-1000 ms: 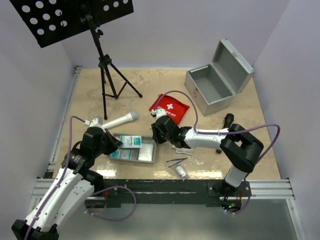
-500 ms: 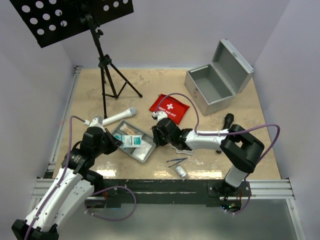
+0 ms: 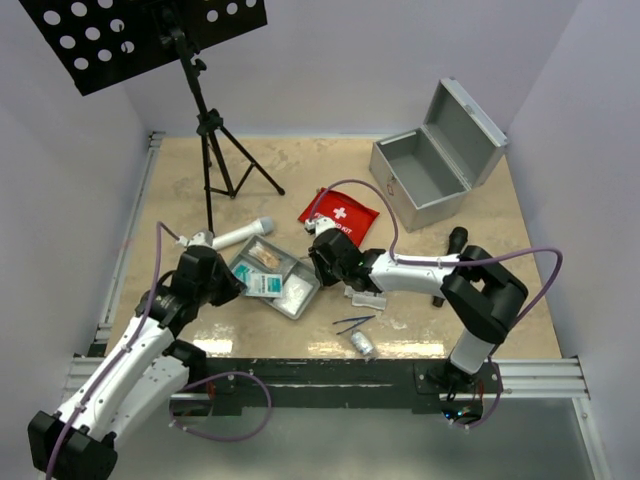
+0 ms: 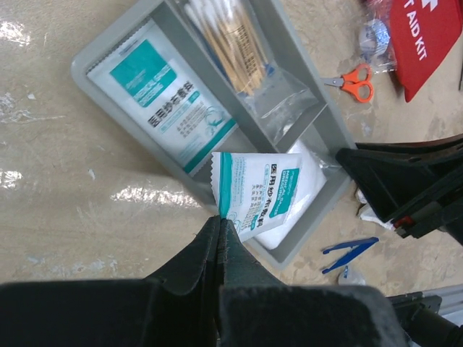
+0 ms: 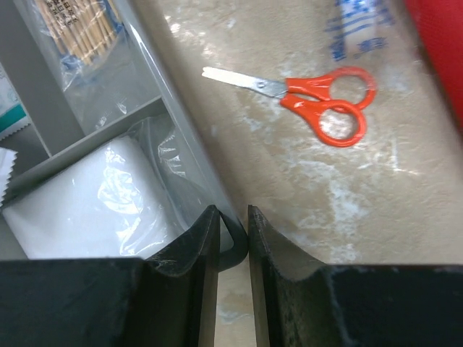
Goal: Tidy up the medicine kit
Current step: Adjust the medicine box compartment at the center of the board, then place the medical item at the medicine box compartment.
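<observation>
Overhead, the tray lies tilted on the table, in front of the arms. The left gripper is at the tray's left edge and the right gripper is at its right corner. Beyond the tray lies the red pouch. Farther back and to the right of the tray, the case stands with its lid up. The stand rises well behind the tray on the left. Blue tweezers and a vial lie on the near right of the tray.

Next, the left wrist view. The left gripper has its 2 fingers pressed together on the corner of a white-and-teal sachet, which hangs over the tray. A larger teal packet lies flat in 1 compartment and bagged swabs lie in another. White gauze lies under the sachet. Orange scissors lie just outside the tray's far wall, near the pouch. The right gripper shows dark at the tray's corner.

Last, the right wrist view. The right gripper is closed narrowly on the corner wall of the tray, with 1 finger inside and 1 outside. The gauze fills that corner compartment, and the swabs lie in the next one. The scissors lie on the table beside the tray.
</observation>
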{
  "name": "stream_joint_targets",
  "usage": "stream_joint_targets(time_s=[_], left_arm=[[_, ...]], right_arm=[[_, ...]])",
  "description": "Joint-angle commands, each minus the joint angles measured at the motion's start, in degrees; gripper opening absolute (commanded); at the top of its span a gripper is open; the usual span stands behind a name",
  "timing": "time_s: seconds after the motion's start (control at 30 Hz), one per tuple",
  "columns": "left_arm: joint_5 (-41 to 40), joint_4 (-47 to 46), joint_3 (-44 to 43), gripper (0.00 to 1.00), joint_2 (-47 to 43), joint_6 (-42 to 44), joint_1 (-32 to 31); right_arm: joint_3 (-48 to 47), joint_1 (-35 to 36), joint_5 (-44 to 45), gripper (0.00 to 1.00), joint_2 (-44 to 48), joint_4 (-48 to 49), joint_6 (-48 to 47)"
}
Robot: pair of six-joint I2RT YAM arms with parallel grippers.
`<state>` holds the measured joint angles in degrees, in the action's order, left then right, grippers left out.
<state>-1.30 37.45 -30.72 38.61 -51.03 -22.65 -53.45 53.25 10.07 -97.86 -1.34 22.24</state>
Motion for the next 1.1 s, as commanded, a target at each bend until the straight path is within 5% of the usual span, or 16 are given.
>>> stream_joint_targets(time_s=[0.0,0.5,0.8,1.07], left_arm=[[-0.4,-1.4,-3.0,0.00,2.2,2.9,-0.3],[-4.6,-2.8,-14.4,0.00,15.9,13.7,1.4],[-2.0,-2.4,-14.9,0.00,21.9,23.2,2.2],[-0.3,-4.5,-16.2,0.00,26.9,25.5,2.5]], right_arm=[[-2.8,-2.3,4.8,0.20,0.1,-4.1,-4.9],[-5.5,-2.4,5.6,0.22,0.7,-6.9,-8.7],[-5.5,-2.4,5.8,0.38,1.2,-6.8,-7.8],[-5.1,-2.4,4.9,0.41,3.1,-5.9,-7.3]])
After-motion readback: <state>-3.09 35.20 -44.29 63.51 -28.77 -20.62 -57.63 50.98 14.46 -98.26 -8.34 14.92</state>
